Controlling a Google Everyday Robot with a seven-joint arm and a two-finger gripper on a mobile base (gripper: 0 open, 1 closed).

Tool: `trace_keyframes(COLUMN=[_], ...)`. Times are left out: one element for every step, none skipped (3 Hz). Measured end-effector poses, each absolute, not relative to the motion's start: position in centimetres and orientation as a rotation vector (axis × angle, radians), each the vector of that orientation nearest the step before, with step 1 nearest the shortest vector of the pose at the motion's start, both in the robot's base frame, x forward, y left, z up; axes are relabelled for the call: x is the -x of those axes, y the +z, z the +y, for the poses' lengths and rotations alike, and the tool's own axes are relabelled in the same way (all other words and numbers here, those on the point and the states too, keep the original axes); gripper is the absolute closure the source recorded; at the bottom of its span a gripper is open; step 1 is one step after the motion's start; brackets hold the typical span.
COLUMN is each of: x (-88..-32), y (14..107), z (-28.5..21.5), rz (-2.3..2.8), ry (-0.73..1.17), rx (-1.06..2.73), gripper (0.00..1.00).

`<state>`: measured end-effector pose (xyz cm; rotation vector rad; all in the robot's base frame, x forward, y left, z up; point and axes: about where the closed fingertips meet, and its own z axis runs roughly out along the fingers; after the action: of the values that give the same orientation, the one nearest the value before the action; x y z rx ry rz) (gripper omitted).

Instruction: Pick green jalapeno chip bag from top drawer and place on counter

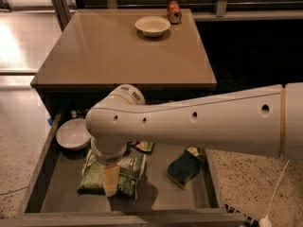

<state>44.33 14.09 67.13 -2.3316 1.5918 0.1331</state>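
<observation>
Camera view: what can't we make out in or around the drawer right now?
- Gripper, open above the green jalapeno chip bag in the top drawer: mostly hidden by the arm's wrist, so the fingers are unclear.
- Bag's lettering: too small and partly covered by the gripper.
- Back of the drawer: dark under the counter and blocked by the arm.
- Drawer's front: cut off by the picture's bottom edge.

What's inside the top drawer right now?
A white bowl at left, the green chip bag with the gripper over it, and a dark pad at right. The arm hides the back of the drawer.
</observation>
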Motion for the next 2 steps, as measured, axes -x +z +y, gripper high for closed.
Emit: trace_keyframes(x=[-45.70, -45.73], y=[65.93, 65.88], z=[14.16, 14.17], rz=[1.697, 1.705], ry=[0.114, 0.112], rx=[2.347, 2.346], gripper=[0.00, 0.00])
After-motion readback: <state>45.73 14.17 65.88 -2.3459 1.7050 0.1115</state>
